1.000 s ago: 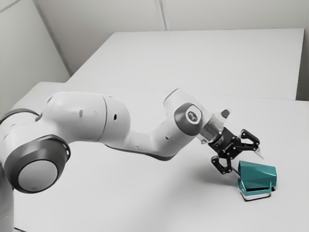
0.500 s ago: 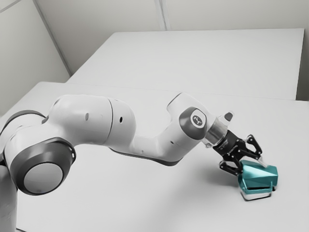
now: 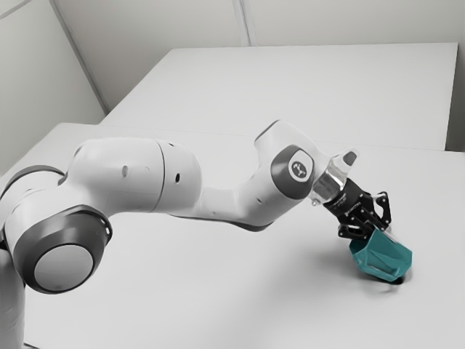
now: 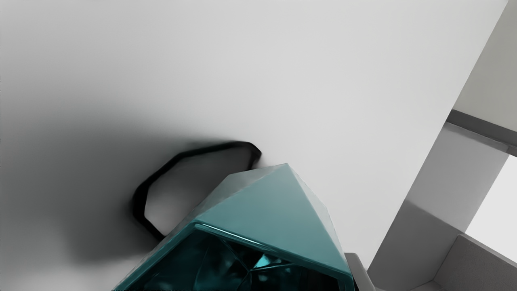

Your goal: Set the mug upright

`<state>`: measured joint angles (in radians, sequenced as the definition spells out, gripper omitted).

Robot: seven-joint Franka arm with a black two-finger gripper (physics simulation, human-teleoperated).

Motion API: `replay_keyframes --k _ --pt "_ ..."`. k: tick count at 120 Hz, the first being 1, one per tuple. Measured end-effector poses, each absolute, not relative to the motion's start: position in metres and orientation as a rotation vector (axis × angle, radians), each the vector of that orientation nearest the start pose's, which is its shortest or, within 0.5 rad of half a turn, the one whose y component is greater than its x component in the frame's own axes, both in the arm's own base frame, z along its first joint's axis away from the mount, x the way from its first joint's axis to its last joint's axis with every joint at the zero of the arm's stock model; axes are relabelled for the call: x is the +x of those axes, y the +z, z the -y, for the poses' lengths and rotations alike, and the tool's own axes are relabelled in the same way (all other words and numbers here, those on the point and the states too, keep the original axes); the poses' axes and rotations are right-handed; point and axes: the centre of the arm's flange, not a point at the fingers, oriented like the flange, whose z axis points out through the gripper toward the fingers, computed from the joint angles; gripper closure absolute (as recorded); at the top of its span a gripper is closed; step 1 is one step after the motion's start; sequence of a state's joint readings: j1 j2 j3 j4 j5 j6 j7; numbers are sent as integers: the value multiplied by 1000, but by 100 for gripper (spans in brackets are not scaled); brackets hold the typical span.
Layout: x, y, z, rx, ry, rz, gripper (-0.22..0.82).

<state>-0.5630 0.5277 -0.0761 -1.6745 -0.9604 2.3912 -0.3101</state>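
Leaning over with its mouth turned up toward the gripper (image 3: 383,234), the mug (image 3: 381,258) sits at a slant in the exterior view, neither flat on its side nor upright. Its mouth faces the exterior view's left and its base points down toward the exterior view's right. I can't tell whether its base edge bears on the table (image 3: 254,298) or floats just above it.

The gripper is right at the mug's upper side, and the jaws are clamped on the mug. The hold is my main worry: if it is only a light one, more tilting could let the mug slip and drop over. Its faceted wall, I'd guess, gives a poor seat, so a pinch off its middle might let it swivel.

Beside the mug, the wrist view has a dark loop (image 4: 139,198); handle or shadow, I can't say. Were it the handle, it could catch on the table and twist the mug as it turns.

Pressing down too hard beneath the mug's tilt might skid its base along the table. Above the mug, toward the exterior view's left, the arm (image 3: 240,207) reaches in; letting go early, with the mug this slanted, would probably topple it
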Motion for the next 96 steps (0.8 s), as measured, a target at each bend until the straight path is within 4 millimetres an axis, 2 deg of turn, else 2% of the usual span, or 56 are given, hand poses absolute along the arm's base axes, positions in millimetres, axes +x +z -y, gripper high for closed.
replay_keyframes --k 5,13,25,42,62,77,96 --pt "560 324 416 2360 -235 -419 77" --pt "562 341 412 2372 -198 -396 77" --pt "565 374 390 2477 -80 -304 78" --pt "574 405 342 2697 78 -174 78" --pt "581 442 285 2895 141 -122 78" --pt "569 451 239 3009 104 -144 78" --pt "564 438 185 3105 24 -208 78"
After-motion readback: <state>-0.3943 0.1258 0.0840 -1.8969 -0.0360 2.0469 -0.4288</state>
